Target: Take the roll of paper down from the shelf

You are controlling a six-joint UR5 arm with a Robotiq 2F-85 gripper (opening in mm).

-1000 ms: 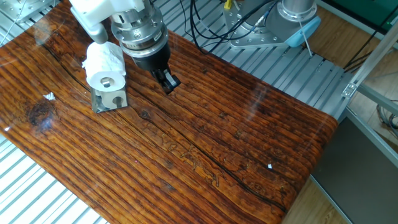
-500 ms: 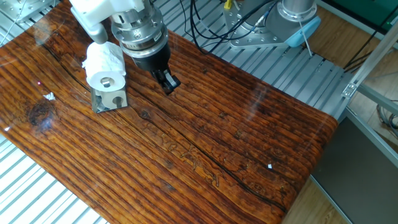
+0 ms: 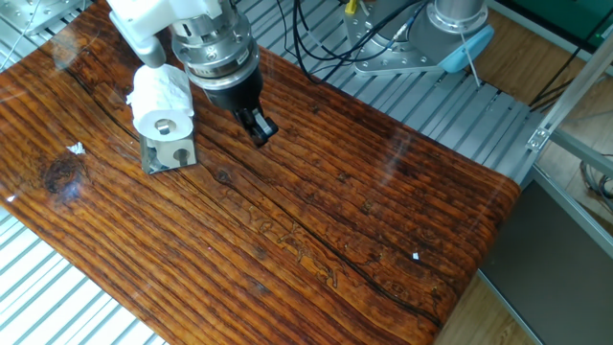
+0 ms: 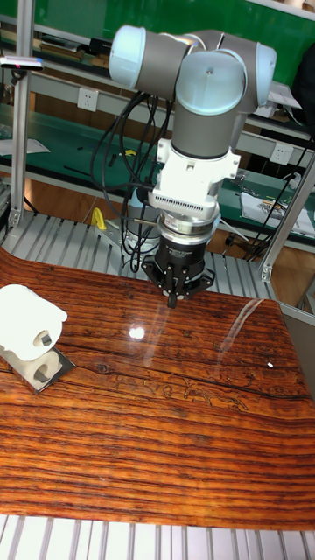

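The white roll of paper point(image 3: 160, 102) rests on top of the shelf point(image 3: 170, 153), a small metal stand with a shiny face that mirrors the roll's end, at the table's left end. In the tall fixed view the roll of paper point(image 4: 28, 322) lies at the far left on the shelf point(image 4: 39, 369). My gripper point(image 3: 261, 128) hovers just right of the roll, clear of it, black fingers pressed together and holding nothing. In the tall fixed view the gripper point(image 4: 173, 299) points straight down just above the wood.
The wooden table top point(image 3: 316, 220) stretches right of the shelf. Cables point(image 3: 321, 34) and the arm's base point(image 3: 450, 29) sit behind on a ribbed metal deck. A small white speck point(image 3: 415, 255) lies near the right end.
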